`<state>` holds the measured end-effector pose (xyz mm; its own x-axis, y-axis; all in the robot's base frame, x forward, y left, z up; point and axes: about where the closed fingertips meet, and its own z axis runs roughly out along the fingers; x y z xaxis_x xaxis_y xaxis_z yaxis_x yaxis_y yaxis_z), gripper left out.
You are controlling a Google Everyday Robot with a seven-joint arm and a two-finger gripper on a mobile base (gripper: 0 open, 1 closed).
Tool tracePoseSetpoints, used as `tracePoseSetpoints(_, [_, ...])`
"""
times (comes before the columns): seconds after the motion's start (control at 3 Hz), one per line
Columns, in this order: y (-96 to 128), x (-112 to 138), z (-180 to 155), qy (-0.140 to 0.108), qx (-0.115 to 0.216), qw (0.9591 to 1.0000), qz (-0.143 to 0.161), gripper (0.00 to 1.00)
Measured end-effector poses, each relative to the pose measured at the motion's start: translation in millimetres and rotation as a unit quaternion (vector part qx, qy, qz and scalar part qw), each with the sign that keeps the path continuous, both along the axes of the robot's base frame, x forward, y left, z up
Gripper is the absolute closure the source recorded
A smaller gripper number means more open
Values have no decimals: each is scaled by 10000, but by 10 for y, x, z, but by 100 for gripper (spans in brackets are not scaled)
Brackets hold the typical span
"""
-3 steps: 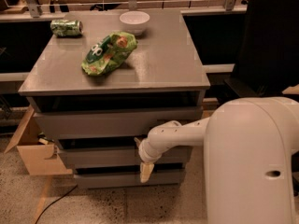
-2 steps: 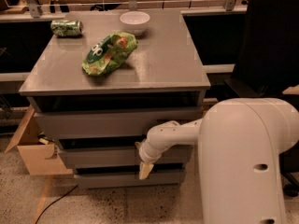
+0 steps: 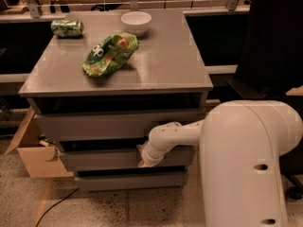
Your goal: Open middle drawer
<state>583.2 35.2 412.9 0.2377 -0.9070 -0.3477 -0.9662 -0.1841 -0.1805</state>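
Note:
The grey cabinet (image 3: 118, 82) has three stacked drawers. The middle drawer (image 3: 94, 159) is the flat grey front between the taller top front (image 3: 90, 125) and the bottom front (image 3: 123, 180). A dark gap shows above it. My gripper (image 3: 143, 159) hangs at the end of the white arm (image 3: 175, 134). It sits against the middle drawer's front near its lower edge, right of centre. The drawers' right ends show left of the arm's white bulk.
On the cabinet top lie a green chip bag (image 3: 110, 54), a white bowl (image 3: 136, 21) and a green can (image 3: 66, 28). An open cardboard box (image 3: 33, 152) stands on the floor at the left. A black chair (image 3: 274, 46) is at the right, and a cable (image 3: 57, 202) lies on the floor.
My gripper has come down a little and is closing, its fingers now near the lower edge of the middle drawer's front. The arm's white bulk has shifted slightly left. The drawers look unchanged.

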Motion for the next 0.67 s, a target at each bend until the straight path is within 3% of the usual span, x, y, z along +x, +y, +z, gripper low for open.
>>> tracePoseSetpoints(0.33, [0,0,41,0,0,10000,0,95])
tracePoseSetpoints(0.67, [0,0,77,1,1,10000,0,100])
